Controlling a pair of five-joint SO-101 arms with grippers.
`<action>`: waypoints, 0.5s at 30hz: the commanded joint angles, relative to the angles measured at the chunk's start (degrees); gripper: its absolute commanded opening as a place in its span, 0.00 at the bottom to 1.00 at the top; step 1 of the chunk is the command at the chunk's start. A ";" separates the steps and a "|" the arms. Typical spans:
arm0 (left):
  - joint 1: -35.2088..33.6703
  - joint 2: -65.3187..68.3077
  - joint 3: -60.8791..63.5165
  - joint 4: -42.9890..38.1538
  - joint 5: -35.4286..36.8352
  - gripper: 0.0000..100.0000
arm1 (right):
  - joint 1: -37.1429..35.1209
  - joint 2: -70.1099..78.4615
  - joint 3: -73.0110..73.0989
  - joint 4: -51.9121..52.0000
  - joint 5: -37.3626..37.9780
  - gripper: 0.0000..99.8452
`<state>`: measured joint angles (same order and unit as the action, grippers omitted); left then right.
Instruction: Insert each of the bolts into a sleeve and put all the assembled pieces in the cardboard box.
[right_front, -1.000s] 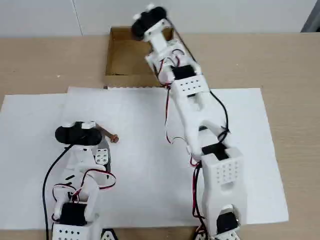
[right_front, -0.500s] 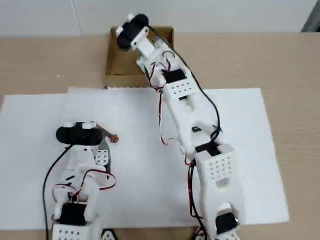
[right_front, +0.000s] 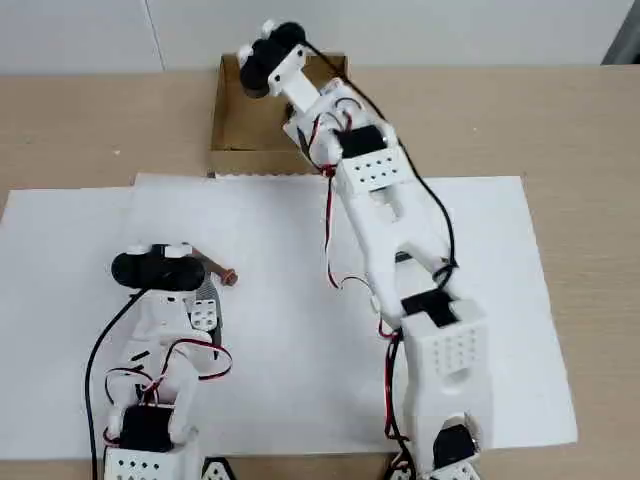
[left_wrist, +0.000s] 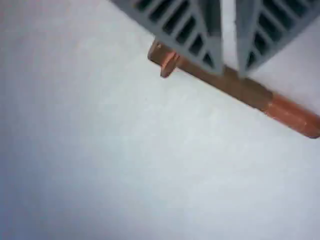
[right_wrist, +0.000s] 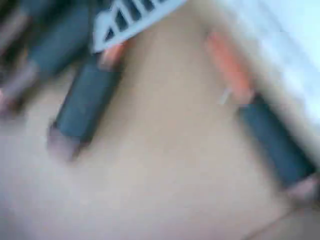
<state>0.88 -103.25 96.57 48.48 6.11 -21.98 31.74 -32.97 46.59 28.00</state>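
- L gripper (left_wrist: 228, 69), near-left over the white paper sheet (right_front: 280, 340): jaws are drawn almost together, w/ only a thin slit between them. The tips are set over the shaft of a bare copper-coloured metal bolt (left_wrist: 240, 87). Whether the bolt is pinched or just lies under the tips can't be told.
- The bolt is found at the paper near-left, head pointing right, well apart from the shallow brown cardboard box (right_front: 230, 125) at the far edge of the paper. No sleeve is fitted on it.
- R arm (right_front: 385, 205) is stretched far across the paper to the box. R gripper (right_wrist: 115, 30) is seen just above the box floor; its jaw state can't be told.
- Done, as judged: at least 2 assembled pieces are lying in the box.
  - One dark cylindrical sleeve w/ a copper end (right_wrist: 85, 105) lies right by the R gripper; contact can't be made out.
  - A second sleeved bolt (right_wrist: 270, 135) lies beside the box wall.
  - Further dark shapes (right_wrist: 35, 30) are too blurred to be counted.
- Left to do, as judged: the bare bolt is to be sleeved, then boxed. The task is prob. in its late stage.
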 joint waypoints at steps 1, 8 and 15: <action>0.18 -0.18 -0.22 0.26 -0.18 0.01 | 1.36 -8.40 -2.81 11.12 0.18 0.13; 0.18 -0.18 -0.22 0.26 -0.18 0.01 | 1.63 -16.57 -2.81 27.30 -0.09 0.13; -0.09 -0.18 -0.22 0.26 -0.18 0.01 | 2.51 -20.79 -2.81 43.82 -11.69 0.13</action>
<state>0.88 -103.25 96.57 48.48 6.11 -20.48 15.03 -32.97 84.22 20.53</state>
